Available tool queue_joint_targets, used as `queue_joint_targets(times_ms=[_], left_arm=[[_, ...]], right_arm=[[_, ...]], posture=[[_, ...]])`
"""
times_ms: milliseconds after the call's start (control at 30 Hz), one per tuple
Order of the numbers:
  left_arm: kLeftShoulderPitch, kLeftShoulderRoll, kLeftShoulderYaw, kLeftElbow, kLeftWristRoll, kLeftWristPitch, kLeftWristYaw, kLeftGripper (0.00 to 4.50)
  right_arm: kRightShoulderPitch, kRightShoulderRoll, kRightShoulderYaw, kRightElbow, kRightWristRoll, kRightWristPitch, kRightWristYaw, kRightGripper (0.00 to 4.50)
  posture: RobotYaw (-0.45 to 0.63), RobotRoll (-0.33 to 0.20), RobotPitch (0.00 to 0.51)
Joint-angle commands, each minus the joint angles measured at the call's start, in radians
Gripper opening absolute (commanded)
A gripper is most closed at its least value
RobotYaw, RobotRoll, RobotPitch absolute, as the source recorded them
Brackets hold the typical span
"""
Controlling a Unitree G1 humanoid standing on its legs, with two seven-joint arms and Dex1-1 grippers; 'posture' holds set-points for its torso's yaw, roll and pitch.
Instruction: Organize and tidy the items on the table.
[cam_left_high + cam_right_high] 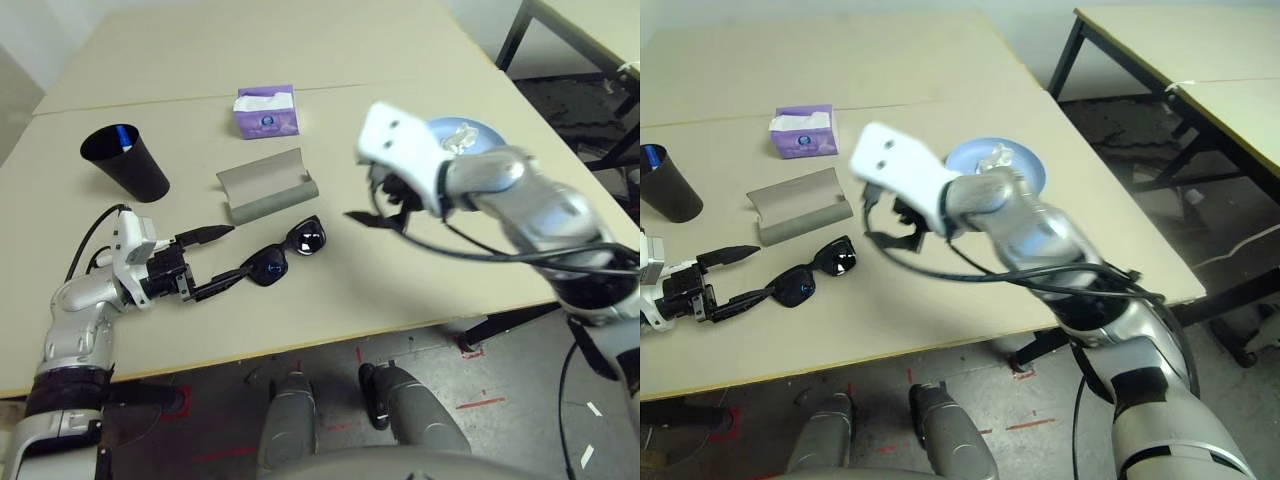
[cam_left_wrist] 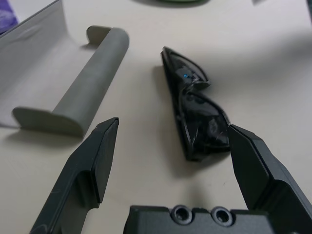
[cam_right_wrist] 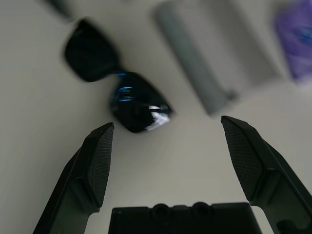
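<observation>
The sunglasses [image 1: 285,254] lie folded on the table [image 1: 420,290], just near of the open case [image 1: 266,185]. Both the left gripper [image 1: 215,262] and right gripper [image 1: 377,214] are spread wide and empty. The frame seems touched by one left finger; a centred grip is advised before lifting.

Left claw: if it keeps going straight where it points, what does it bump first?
Probably the black plastic sunglasses: they lie just ahead of the open left claw, near one finger. Depth is hard to judge.
</observation>
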Motion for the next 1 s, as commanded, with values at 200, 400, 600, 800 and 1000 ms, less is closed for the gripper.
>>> queue_joint_targets(times_ms=[200, 400, 600, 800, 1000], left_arm=[[0.104, 0.048, 0.059, -0.121, -0.049, 0.052, -0.019, 4.5], [0.208, 0.099, 0.1, -0.225, -0.103, 0.099, -0.079, 4.5], [0.219, 0.092, 0.121, -0.241, -0.102, 0.109, -0.055, 4.5], [0.23, 0.077, 0.119, -0.271, -0.1, 0.11, -0.028, 4.5], [0.242, 0.069, 0.119, -0.287, -0.099, 0.111, -0.008, 4.5]], right_arm=[[-0.144, 0.178, 0.098, 0.223, -0.089, -0.079, 0.173, 4.47], [-0.209, 0.292, 0.101, 0.408, -0.14, -0.082, 0.202, 4.47], [-0.257, 0.413, 0.089, 0.599, -0.198, -0.138, 0.181, 4.47], [-0.255, 0.46, 0.099, 0.736, -0.278, -0.246, 0.175, 4.47], [-0.248, 0.482, 0.089, 0.856, -0.348, -0.35, 0.177, 4.47]], posture=[[0.05, 0.0, 0.198], [0.07, 0.0, 0.197], [0.07, 0.0, 0.198], [0.08, 0.0, 0.196], [0.09, 0.0, 0.195]])
